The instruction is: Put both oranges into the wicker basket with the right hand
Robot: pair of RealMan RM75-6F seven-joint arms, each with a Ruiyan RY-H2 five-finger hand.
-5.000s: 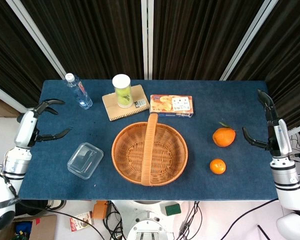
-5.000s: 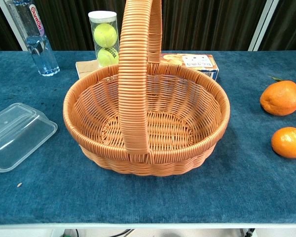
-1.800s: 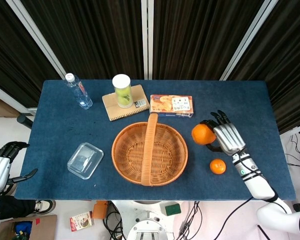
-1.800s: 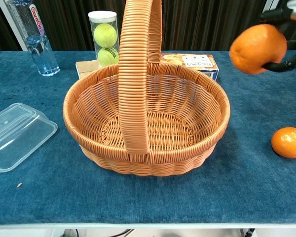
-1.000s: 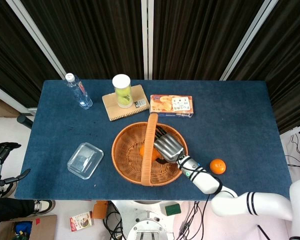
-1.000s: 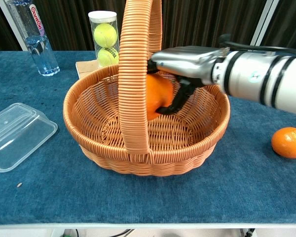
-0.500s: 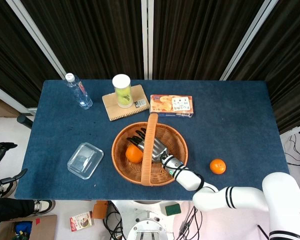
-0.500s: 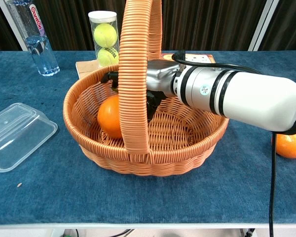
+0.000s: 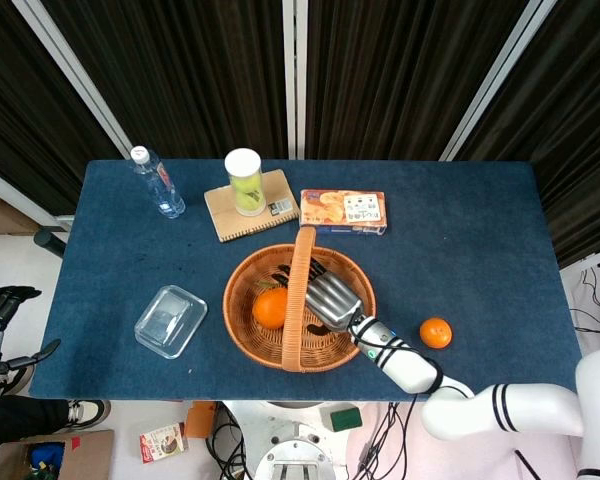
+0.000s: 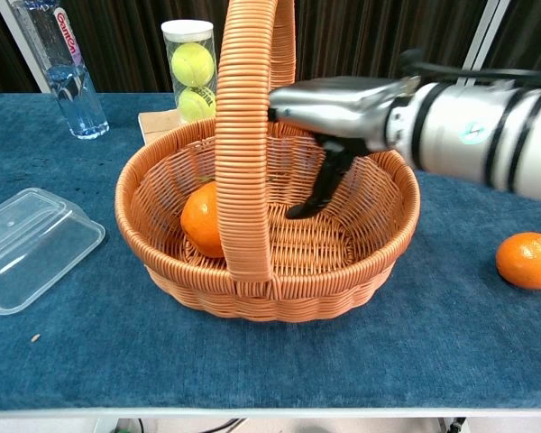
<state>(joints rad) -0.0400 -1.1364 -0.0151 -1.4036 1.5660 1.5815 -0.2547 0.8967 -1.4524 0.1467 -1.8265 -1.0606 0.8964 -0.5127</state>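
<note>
Your right hand [image 9: 332, 297] hangs over the basket [image 9: 352, 331], fingers spread and holding nothing. One orange [image 9: 270, 307] lies inside, left of the handle [image 9: 296, 300]; the smaller orange [image 9: 435, 332] sits on the table [image 9: 460, 230] to the right.

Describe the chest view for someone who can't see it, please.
The robot's right hand hovers open above a wicker basket that holds one orange. A second orange sits on the blue table to the right.
</note>
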